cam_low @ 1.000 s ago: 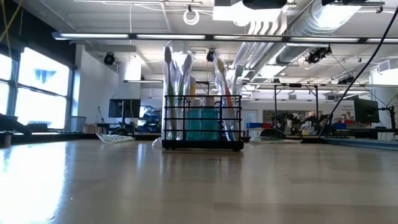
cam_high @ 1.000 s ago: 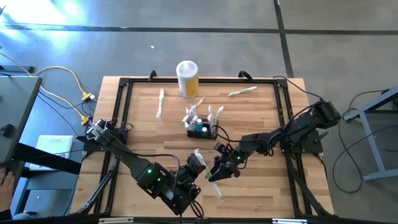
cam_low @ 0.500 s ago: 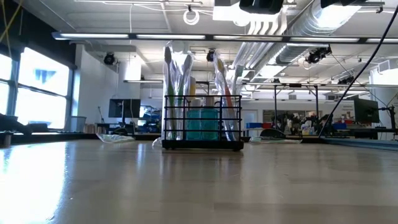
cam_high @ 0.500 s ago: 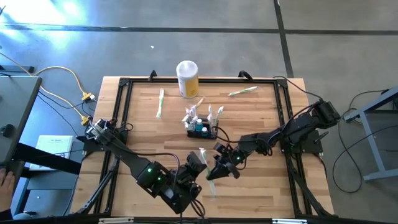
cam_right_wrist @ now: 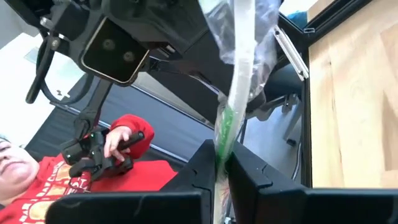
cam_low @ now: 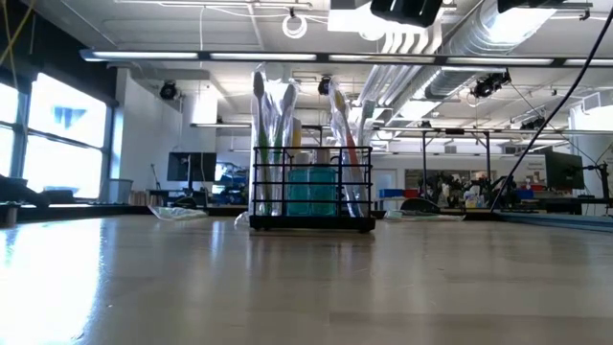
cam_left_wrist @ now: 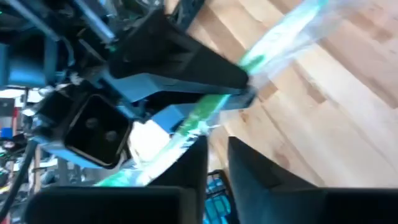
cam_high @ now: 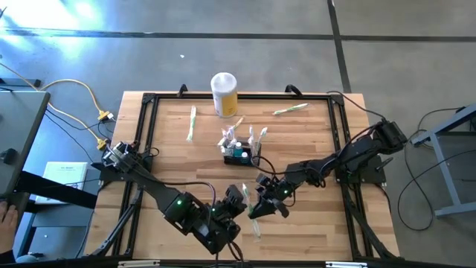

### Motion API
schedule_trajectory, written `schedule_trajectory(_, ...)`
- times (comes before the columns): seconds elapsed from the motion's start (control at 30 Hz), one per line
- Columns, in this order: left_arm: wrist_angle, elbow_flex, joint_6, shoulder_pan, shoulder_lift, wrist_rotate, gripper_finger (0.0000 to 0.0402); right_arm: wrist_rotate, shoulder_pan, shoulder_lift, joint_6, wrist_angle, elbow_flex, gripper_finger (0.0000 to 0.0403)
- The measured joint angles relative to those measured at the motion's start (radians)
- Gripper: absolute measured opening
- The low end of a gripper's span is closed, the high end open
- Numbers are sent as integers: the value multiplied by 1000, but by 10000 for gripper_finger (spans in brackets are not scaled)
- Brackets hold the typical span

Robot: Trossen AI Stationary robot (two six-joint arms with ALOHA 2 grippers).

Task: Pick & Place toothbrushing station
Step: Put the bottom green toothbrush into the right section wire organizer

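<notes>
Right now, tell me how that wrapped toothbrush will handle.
The wrapped toothbrush, pinched in the right hand beside the left hand, looks stiff and light, held out straight. Its loose clear wrapper may be slippery, so it could slide in the grip.

The wooden worktop (cam_high: 171,160) carries the toothbrushing station (cam_high: 242,154) at its middle, a yellow-and-white canister (cam_high: 224,94) and two wrapped toothbrushes (cam_high: 192,123) (cam_high: 290,109) lying apart

Bright overhead light, glare on the floor (cam_high: 67,15) and table (cam_low: 57,278); left wrist view blurred.
</notes>
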Motion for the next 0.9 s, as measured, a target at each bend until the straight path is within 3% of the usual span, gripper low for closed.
schedule_trajectory(0.27, 0, -2, -8, -14, -9, -62, 137, 7, 4, -31, -74, -54, 2, 14)
schedule_trajectory(0.43, -68, -2, -116, -34, -38, -31, 147, 85, 2, -133, -181, -295, 3, 14)
schedule_trajectory(0.6, -213, -2, -294, -34, -69, -9, 148, 255, -3, -296, -335, -544, 3, 14)
schedule_trajectory(0.77, -294, -2, -416, -33, -93, -2, 148, 553, -2, -479, -514, -742, 3, 14)
schedule_trajectory(0.83, -316, -2, -442, -33, -96, -3, 148, 672, -3, -531, -599, -768, 3, 14)
schedule_trajectory(0.9, -307, -9, -444, -26, -101, 0, 148, 722, -10, -570, -690, -769, -1, 14)
